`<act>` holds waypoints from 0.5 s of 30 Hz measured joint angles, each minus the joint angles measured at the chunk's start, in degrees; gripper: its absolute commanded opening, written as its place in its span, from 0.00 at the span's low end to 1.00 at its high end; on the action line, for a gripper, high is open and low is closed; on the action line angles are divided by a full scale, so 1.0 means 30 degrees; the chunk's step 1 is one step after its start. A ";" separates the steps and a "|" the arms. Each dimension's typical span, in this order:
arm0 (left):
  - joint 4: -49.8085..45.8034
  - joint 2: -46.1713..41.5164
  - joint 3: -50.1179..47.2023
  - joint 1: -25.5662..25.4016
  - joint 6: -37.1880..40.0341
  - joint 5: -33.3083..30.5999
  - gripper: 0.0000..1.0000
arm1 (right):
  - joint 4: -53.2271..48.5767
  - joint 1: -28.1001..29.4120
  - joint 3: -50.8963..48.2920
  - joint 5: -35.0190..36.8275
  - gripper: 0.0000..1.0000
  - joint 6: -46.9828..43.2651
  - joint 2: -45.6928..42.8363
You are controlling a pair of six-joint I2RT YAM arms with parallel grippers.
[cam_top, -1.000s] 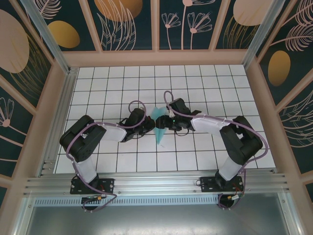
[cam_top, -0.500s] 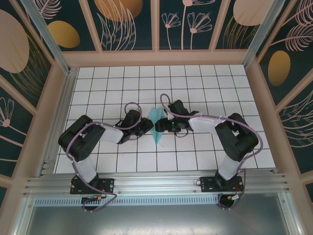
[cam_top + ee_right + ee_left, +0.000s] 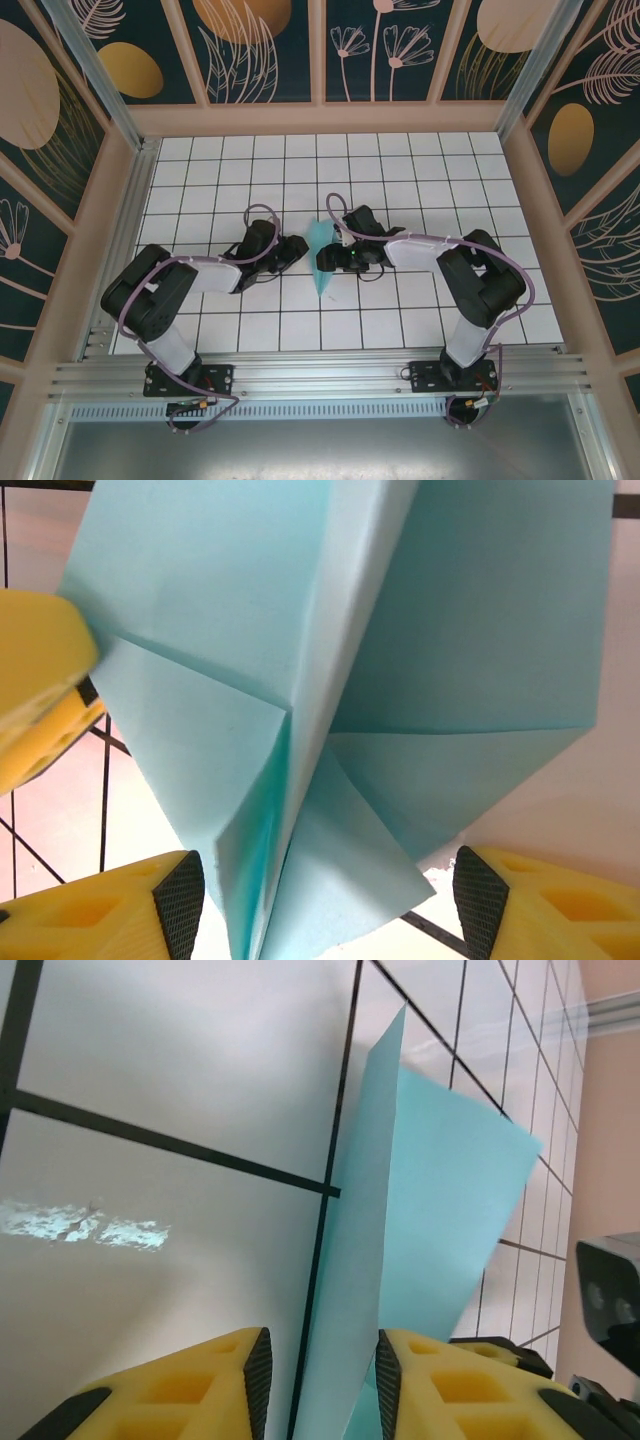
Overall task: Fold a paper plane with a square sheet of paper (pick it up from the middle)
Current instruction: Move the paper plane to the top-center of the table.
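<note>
The paper plane [image 3: 322, 258] is laid on the white gridded counter [image 3: 400, 170] midway between the 2 arms, with its narrow point toward the near edge. It can be reached there from both sides at once, and this placement is judged to suit work on the centre crease. The dart shape is already formed, with the layered diagonal folds and the long middle fold plainly seen in the right wrist view, so the folding is judged to be close to done. The left hand [image 3: 297, 247] is set low at the plane's left side. In its wrist view, 1 raised folded edge is seen passing between the 2 yellow fingers [image 3: 170, 1390], which are parted only a little. Bare counter is seen between 1 pad and the paper, so nothing is judged to be clamped. The right hand [image 3: 330, 262] is placed over the plane from the other side and is spread wide, so that the folded layers are straddled. A small gap is left at each pad, and the paper is judged not to be gripped. A finger of the left hand is caught at the left edge of that view, close against the paper.
</note>
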 measured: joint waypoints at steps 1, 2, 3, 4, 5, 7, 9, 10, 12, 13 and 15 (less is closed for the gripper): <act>-0.0204 -0.0007 0.0124 0.0007 0.0168 0.0124 0.32 | 0.0000 0.0000 0.0000 -0.0124 0.71 0.0000 0.0000; -0.0401 0.0058 0.0240 0.0007 0.0321 0.0226 0.31 | -0.0007 0.0000 0.0000 -0.0211 0.71 0.0000 0.0000; -0.0539 0.0153 0.0350 0.0007 0.0466 0.0335 0.29 | -0.0007 0.0007 0.0000 -0.0270 0.71 0.0000 0.0000; -0.0663 0.0321 0.0474 0.0007 0.0568 0.0444 0.29 | -0.0007 0.0015 0.0000 -0.0313 0.70 0.0000 0.0000; -0.0758 0.0576 0.0619 0.0007 0.0685 0.0597 0.27 | -0.0007 0.0022 0.0000 -0.0342 0.70 0.0007 0.0000; -0.0882 0.1129 0.0831 0.0007 0.0845 0.0801 0.23 | -0.0007 0.0036 0.0000 -0.0452 0.70 0.0015 0.0000; -0.1137 0.1515 0.0903 0.0007 0.1013 0.0867 0.20 | -0.0007 0.0044 0.0007 -0.0561 0.70 0.0036 0.0000; -0.1333 0.1588 0.0911 0.0007 0.1027 0.0860 0.19 | -0.0007 0.0044 0.0007 -0.0583 0.70 0.0066 0.0000; -0.1727 0.1632 0.0984 0.0007 0.1173 0.0780 0.16 | -0.0015 0.0058 0.0044 -0.0612 0.68 0.0095 0.0000; -0.1872 0.1632 0.1049 0.0007 0.1217 0.0707 0.15 | -0.0022 0.0073 0.0073 -0.0619 0.67 0.0138 0.0000; -0.2208 0.1632 0.1144 0.0007 0.1326 0.0634 0.13 | -0.0007 0.0087 0.0146 -0.0699 0.66 0.0262 0.0000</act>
